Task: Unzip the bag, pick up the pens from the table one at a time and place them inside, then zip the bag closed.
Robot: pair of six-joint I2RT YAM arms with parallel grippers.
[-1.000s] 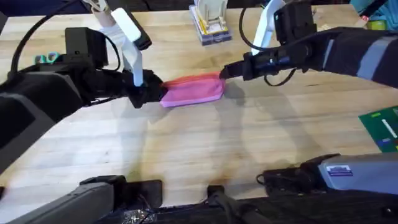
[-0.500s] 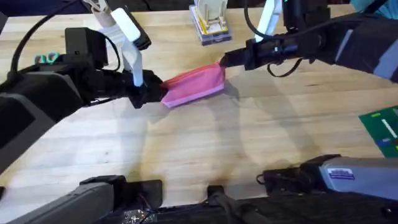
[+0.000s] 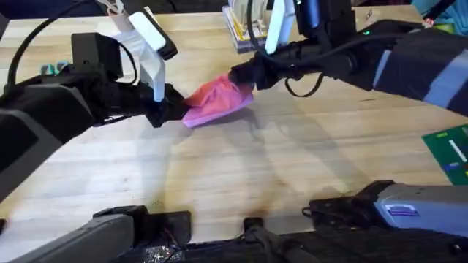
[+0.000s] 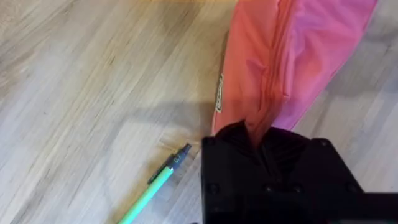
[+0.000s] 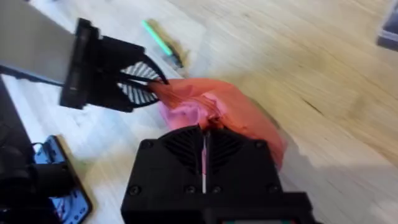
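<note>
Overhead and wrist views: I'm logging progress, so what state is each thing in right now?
bag: bunched up, pinched at both ends, zipper state unclear
pen: lying on the table, outside the bag
left pincer: shut on the bag's end
right pincer: shut on the bag's other end

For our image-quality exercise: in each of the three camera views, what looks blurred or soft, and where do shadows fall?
Overhead: the arms along the bottom edge are large, dark and blurred; soft arm shadows cross the table below the bag. Left wrist: the pen is fairly sharp, with a shadow beside the bag. Right wrist: the whole view is soft, the pen smeared.
</note>
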